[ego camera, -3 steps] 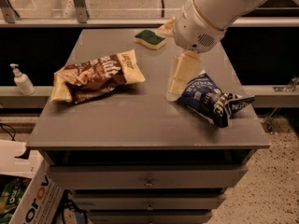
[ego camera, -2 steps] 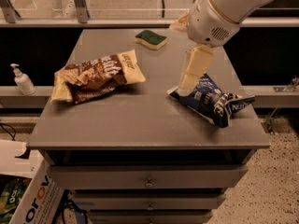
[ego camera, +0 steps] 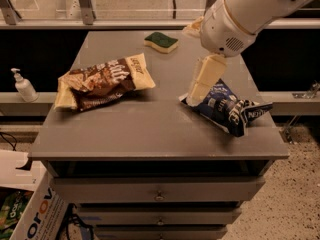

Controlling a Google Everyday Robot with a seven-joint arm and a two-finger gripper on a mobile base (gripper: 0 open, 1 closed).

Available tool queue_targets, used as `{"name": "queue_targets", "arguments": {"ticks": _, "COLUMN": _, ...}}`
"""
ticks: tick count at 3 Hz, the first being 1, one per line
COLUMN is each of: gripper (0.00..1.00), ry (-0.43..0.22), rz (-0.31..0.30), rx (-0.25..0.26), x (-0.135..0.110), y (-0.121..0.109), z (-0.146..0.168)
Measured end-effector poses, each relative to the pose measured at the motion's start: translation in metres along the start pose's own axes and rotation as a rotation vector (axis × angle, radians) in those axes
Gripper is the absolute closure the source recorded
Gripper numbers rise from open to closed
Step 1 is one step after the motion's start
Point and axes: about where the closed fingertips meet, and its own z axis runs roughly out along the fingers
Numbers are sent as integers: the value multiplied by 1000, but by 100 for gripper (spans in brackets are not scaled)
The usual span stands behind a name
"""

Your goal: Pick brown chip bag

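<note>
Grey metal made up the drawer cabinet, whose top carried the bags and the sponge. The white arm had drifted a little right over the last second, so the cream gripper hung at the near end of the blue bag, apparently touching its edge. Whether it was spread or closed could not be made out. That drift took it no closer to the target; I judged the approach had not yet begun.

The brown chip bag lay flat and untouched on the table's left half, well apart from the gripper. Its long axis ran from near-left up to far-right (cream ends at both tips). Smaller still were the green sponge at the back and a pump bottle off the table's left.
</note>
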Motion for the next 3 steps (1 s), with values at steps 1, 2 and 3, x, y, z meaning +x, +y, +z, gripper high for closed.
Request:
{"name": "queue_targets", "arguments": {"ticks": 1, "gripper": 0, "ry": -58, "rz": 8, "rx": 59, "x": -3, "y": -6, "z": 23}}
{"name": "queue_targets", "arguments": {"ticks": 2, "gripper": 0, "ry": -85, "rz": 12, "rx": 101, "x": -8, "y": -21, "z": 51}}
{"name": "queue_targets", "arguments": {"ticks": 3, "gripper": 0, "ry": -102, "rz": 24, "rx": 105, "x": -17, "y": -40, "z": 81}}
